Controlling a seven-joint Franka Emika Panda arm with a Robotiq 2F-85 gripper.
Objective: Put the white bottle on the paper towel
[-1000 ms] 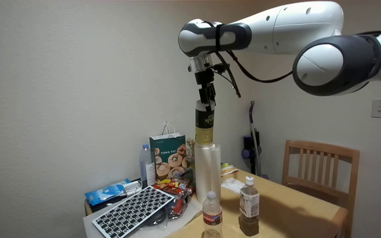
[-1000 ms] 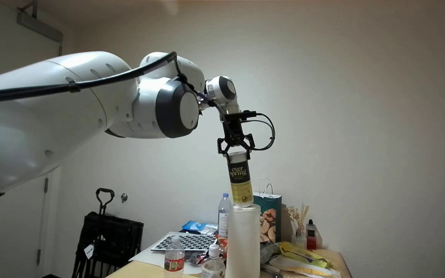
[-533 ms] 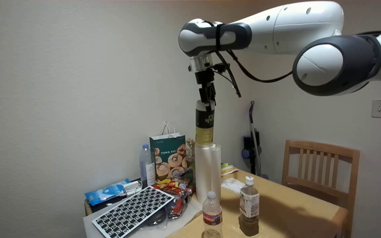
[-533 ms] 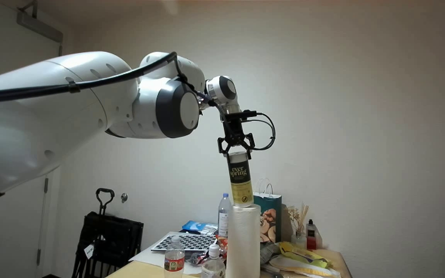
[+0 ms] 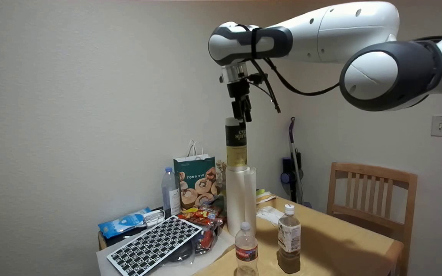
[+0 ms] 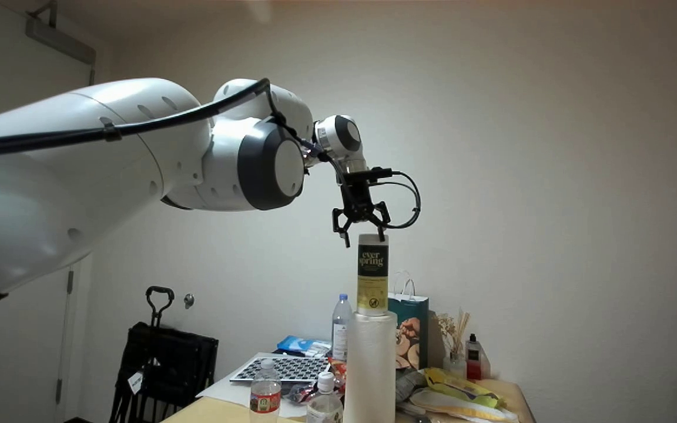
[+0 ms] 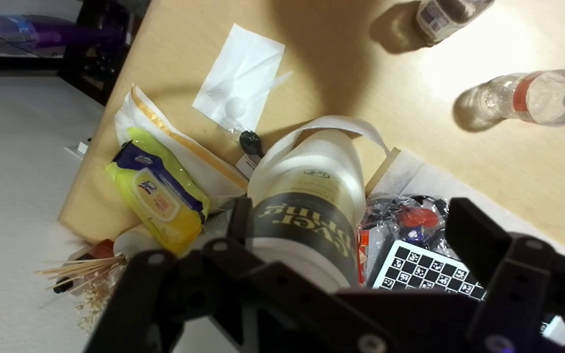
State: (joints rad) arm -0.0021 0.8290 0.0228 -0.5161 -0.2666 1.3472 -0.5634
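1. We see the white Ever Spring bottle (image 6: 372,285) standing on top of the upright paper towel roll (image 6: 371,370) in both exterior views, so we judge the placing itself done.
2. Our gripper (image 6: 365,241) holds nothing: its fingers (image 7: 476,240) stand parted, wider than the bottle. In the wrist view one lies just beside the bottle, and we cannot tell whether it touches; the opposite one is well apart from it.
3. What is left, as we judge it, is to draw the gripper up and away; a sideways drift could knock the bottle off its perch.
4. The bottle's long axis runs vertical, or very nearly, in line with the roll beneath it, base down and white cap (image 6: 368,239) up.
5. Its dark label (image 6: 372,260) faces the camera in an exterior view, the "ever spring" lettering right way up; in the wrist view we find that lettering upside down, with the cap end nearest the camera.
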